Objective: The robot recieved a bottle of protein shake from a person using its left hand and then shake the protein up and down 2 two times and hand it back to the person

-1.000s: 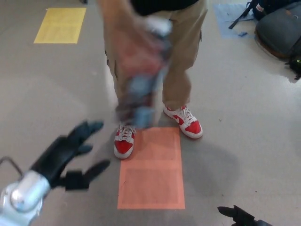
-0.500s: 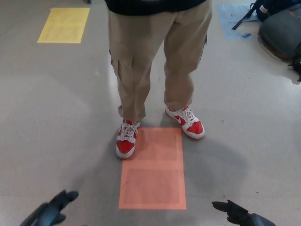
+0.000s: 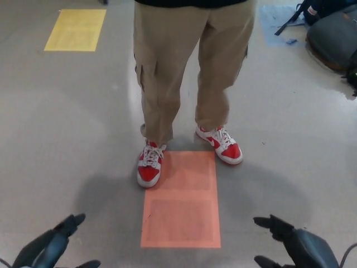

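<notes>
No bottle shows in the head view. My left hand sits low at the bottom left, its black fingers spread apart with nothing between them. At the bottom right my right hand also shows, fingers apart and empty. A person in tan trousers and red and white shoes stands facing me, feet at the far edge of an orange floor mat. The person's hands are out of the picture.
A yellow floor mat lies at the far left. Dark bags rest on the floor at the far right, beside a blue patch. Grey floor surrounds the orange mat.
A second ago the person's hand drew the blurred bottle up and away from my raised, open left hand. The bottle has since left the picture, and my left hand has dropped to the bottom edge.
</notes>
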